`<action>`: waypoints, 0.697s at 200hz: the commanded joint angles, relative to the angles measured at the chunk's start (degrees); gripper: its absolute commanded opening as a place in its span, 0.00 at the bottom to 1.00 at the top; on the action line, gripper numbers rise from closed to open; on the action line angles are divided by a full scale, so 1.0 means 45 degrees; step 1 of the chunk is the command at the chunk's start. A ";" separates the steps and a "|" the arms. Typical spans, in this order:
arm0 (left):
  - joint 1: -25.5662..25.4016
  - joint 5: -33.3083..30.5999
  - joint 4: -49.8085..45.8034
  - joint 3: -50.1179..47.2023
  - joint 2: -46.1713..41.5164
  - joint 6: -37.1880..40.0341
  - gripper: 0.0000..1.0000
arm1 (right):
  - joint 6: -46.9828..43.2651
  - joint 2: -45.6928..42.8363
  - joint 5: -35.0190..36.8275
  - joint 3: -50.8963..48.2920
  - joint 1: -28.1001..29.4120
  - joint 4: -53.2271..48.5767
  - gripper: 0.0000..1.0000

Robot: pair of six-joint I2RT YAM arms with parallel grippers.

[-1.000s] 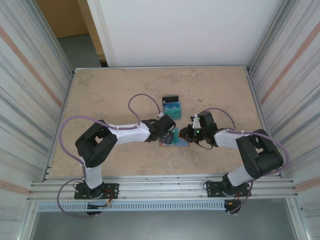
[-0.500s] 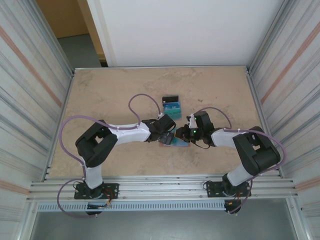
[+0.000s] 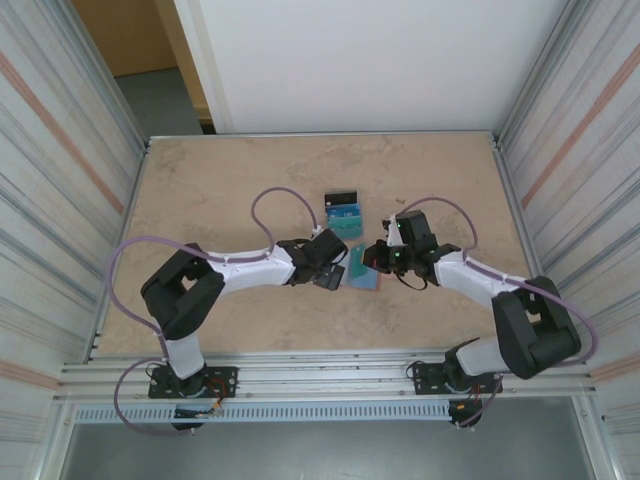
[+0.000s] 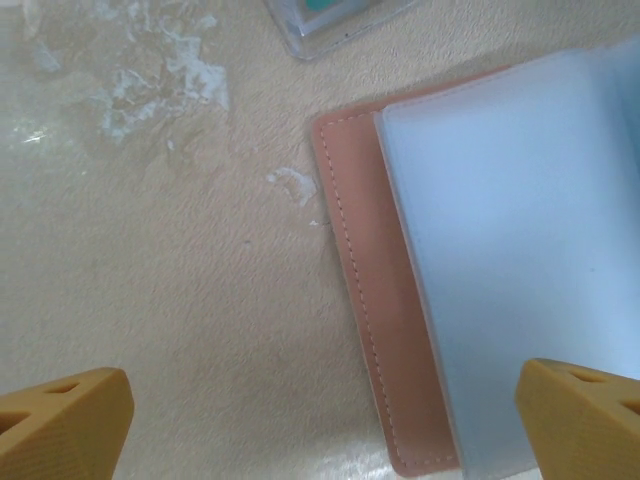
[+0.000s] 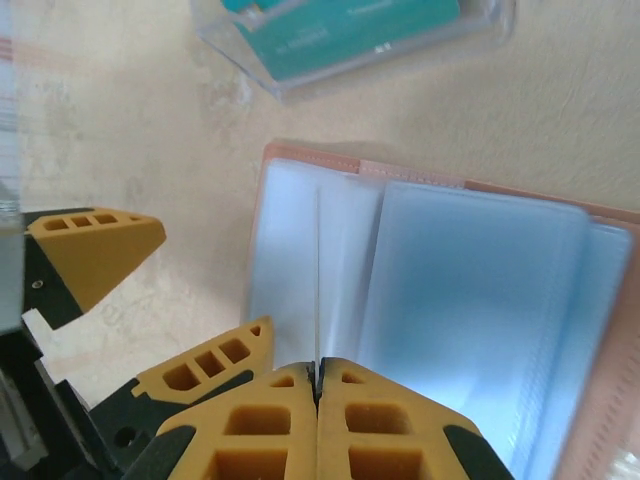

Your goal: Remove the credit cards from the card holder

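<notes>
The card holder (image 3: 364, 279) lies open at mid-frame in the overhead view, your right gripper (image 5: 318, 370) pinched shut on a teal card already out of it, so carry the card clear of the holder before letting go.

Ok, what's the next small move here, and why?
Probably move the right gripper clear of the card holder to set the card down: the right gripper is shut on a teal card already out of the holder.
</notes>
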 commanded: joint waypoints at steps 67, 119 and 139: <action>0.0308 0.0991 0.1005 -0.0965 -0.4784 0.3130 0.99 | -0.4494 -0.2719 0.0075 0.1404 0.1353 -0.3670 0.05; 0.1216 0.7112 0.1478 -0.1931 -0.7668 0.7729 0.92 | -0.6372 -0.3157 -0.0466 0.1941 0.2786 -0.3622 0.02; 0.1754 0.8488 0.1131 -0.2135 -0.7852 0.8258 0.89 | -0.6948 -0.3327 -0.1153 0.2114 0.2847 -0.3634 0.02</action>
